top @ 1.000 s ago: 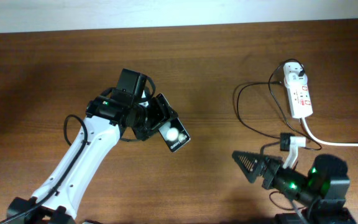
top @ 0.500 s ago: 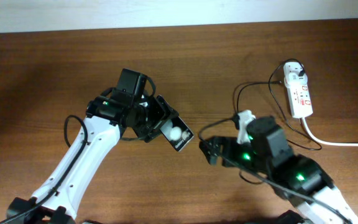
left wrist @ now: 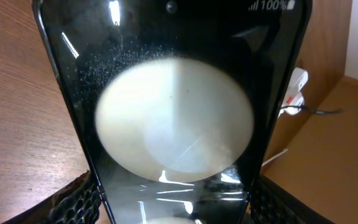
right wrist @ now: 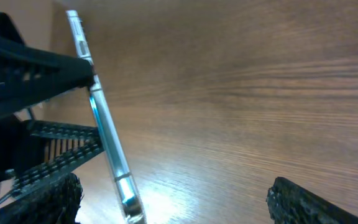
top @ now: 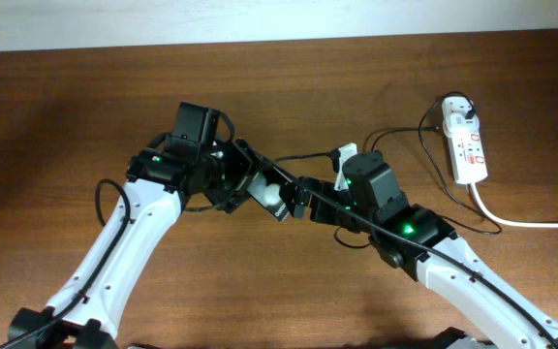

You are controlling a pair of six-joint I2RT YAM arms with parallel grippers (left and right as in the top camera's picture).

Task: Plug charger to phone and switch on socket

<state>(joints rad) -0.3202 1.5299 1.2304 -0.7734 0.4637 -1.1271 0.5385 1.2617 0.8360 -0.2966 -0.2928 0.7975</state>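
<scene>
Mid-tabletop, the left pincer [top: 257,182] clasps the phone [top: 275,198] as the right pincer [top: 301,201] meets its free end. The socket [top: 466,143] lies near the right edge, with the charger [top: 455,110] plugged in and its black cable looping toward the arms.

Since a second ago: right gripper [top: 296,201] swung from near-right corner of table [top: 66,116] to centre, jaws spread, just beside end of phone [top: 271,192]. Phone-holding left gripper [top: 245,179] shifted slightly forward.
</scene>
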